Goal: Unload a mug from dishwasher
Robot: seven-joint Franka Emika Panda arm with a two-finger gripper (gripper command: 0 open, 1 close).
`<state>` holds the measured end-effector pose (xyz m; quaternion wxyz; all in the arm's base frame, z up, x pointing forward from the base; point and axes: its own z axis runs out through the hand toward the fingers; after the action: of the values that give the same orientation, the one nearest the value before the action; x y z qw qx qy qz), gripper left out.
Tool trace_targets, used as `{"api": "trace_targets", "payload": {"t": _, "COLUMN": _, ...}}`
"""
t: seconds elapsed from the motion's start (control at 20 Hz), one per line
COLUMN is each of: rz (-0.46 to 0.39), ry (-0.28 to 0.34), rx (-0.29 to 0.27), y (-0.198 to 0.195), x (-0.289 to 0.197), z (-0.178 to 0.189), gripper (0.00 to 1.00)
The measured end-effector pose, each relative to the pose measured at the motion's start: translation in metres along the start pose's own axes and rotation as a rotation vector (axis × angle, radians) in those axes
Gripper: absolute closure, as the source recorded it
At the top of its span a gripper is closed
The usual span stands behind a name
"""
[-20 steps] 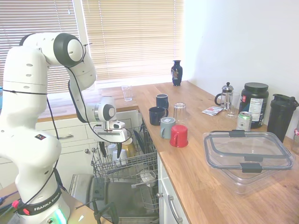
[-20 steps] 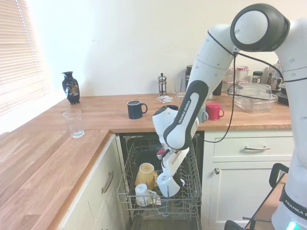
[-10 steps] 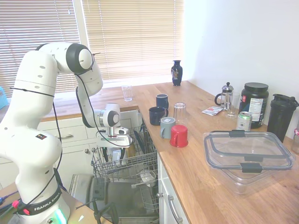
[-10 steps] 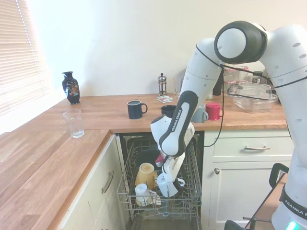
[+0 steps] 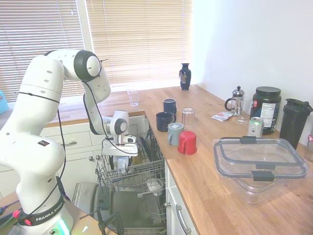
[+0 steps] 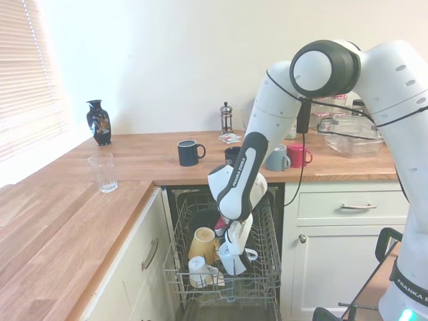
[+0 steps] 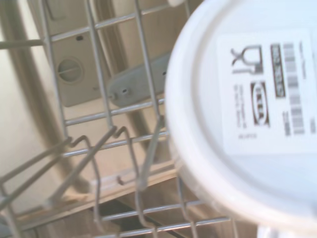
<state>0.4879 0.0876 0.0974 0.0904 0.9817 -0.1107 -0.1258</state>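
The white mug [image 6: 232,258] sits in the dishwasher's grey wire rack [image 6: 269,267], its handle pointing right, and my gripper [image 6: 231,247] is open over it. From the other side the gripper [image 5: 121,157] reaches down into the rack [image 5: 144,171] with the mug [image 5: 122,164] partly hidden behind the wires. Close up in the wrist view, the mug's [image 7: 247,114] base with a printed label fills one side, with rack wires [image 7: 99,144] behind it. The dishwasher door [image 5: 127,205] lies dropped open.
A mustard-yellow mug [image 6: 202,243] and a paler cup [image 6: 198,271] sit in the rack right beside the white mug. On the counter near its edge stand dark blue mugs [image 5: 164,121], a grey mug [image 5: 174,133], a red mug [image 5: 187,142] and a clear lidded container [image 5: 259,164].
The arm's elbow has swung over and lower, and the wrist has shifted a little toward the yellow mug. The white mug stays in the rack at about the same height.
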Motion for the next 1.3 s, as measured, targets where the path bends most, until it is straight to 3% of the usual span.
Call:
{"api": "trace_targets", "payload": {"t": 0.5, "rz": -0.062, "ry": 0.038, "rx": -0.09, "y": -0.002, "x": 0.005, "z": 0.005, "gripper": 0.0}}
{"api": "trace_targets", "payload": {"t": 0.55, "rz": -0.067, "ry": 0.038, "rx": -0.097, "y": -0.003, "x": 0.005, "z": 0.007, "gripper": 1.0}}
{"api": "trace_targets", "payload": {"t": 1.0, "rz": -0.094, "ry": 0.034, "rx": -0.128, "y": -0.016, "x": 0.003, "z": 0.01, "gripper": 1.0}}
{"api": "trace_targets", "payload": {"t": 1.3, "rz": -0.108, "ry": 0.013, "rx": -0.182, "y": -0.04, "x": 0.006, "z": 0.01, "gripper": 1.0}}
